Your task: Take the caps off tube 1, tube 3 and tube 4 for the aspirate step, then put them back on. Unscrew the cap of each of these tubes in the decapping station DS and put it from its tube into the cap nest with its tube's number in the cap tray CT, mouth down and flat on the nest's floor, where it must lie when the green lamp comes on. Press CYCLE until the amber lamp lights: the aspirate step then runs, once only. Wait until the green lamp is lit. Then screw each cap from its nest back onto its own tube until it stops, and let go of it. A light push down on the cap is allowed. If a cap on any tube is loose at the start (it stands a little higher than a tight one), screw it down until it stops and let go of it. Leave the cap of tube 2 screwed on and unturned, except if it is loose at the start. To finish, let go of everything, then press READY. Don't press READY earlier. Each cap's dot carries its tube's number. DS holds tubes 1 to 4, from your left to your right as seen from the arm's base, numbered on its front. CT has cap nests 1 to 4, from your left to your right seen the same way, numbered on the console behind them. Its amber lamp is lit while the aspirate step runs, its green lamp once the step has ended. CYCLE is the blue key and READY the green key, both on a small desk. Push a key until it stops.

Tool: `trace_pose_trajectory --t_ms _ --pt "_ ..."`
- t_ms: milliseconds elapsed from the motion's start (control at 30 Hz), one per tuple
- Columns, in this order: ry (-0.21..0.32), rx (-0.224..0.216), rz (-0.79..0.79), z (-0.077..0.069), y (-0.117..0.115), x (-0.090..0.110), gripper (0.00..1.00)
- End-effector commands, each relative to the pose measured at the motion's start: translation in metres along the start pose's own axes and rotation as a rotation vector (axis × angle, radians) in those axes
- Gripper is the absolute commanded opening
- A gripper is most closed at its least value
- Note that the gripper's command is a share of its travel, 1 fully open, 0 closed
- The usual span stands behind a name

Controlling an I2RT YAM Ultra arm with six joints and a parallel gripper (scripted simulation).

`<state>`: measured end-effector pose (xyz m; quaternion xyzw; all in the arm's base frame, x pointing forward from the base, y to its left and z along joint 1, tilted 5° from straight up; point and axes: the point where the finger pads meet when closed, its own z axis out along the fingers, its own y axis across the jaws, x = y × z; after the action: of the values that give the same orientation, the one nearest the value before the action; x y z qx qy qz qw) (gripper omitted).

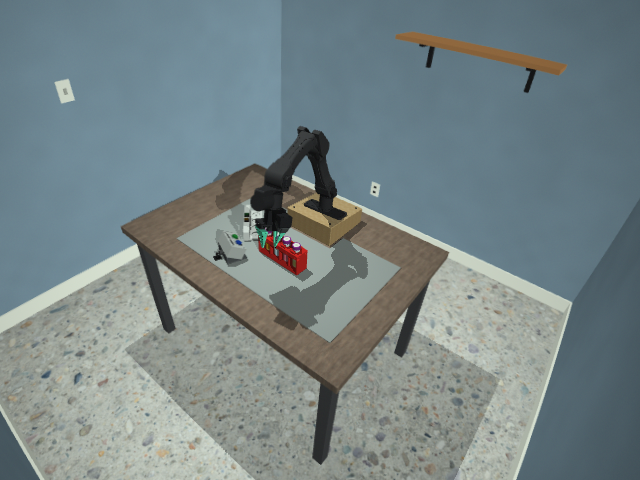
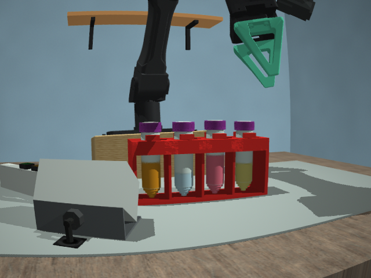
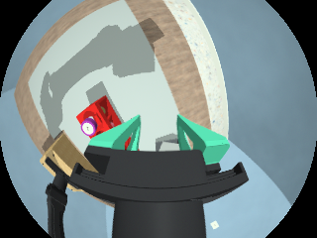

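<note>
Four purple caps (image 2: 214, 124) sit screwed on their tubes in the red decapping station (image 2: 197, 145). At two o'clock above it, the gripper (image 2: 267, 80) hangs half-open and empty, apparently positioned to descend on a cap.

The black arm (image 1: 302, 155) rises from its base, arches over at the elbow and bends down toward the counter (image 1: 361, 341), wrist low. The hand (image 2: 267, 78) points downward, tilted, well above the counter. Its green fingers stand about half apart with nothing between them; in the wrist view both fingertips show with open space in the gap.
</note>
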<state>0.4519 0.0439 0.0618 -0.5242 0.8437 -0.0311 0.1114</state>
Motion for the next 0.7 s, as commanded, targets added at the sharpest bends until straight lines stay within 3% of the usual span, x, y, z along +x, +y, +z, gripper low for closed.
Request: trace_pose_trajectory --t_ms 0,167,233,367,533,667 --pt "0.012 0.009 0.087 -0.011 -0.003 0.013 0.49" --pt "0.024 0.004 0.118 -0.014 -0.001 0.037 0.49" --pt "0.024 0.004 0.118 -0.014 -0.001 0.037 0.49" --pt "0.068 -0.016 0.242 -0.017 0.003 0.057 0.49" --pt "0.070 -0.017 0.246 -0.020 0.007 0.079 0.49" --pt "0.114 -0.037 0.371 -0.023 0.013 0.098 0.49"
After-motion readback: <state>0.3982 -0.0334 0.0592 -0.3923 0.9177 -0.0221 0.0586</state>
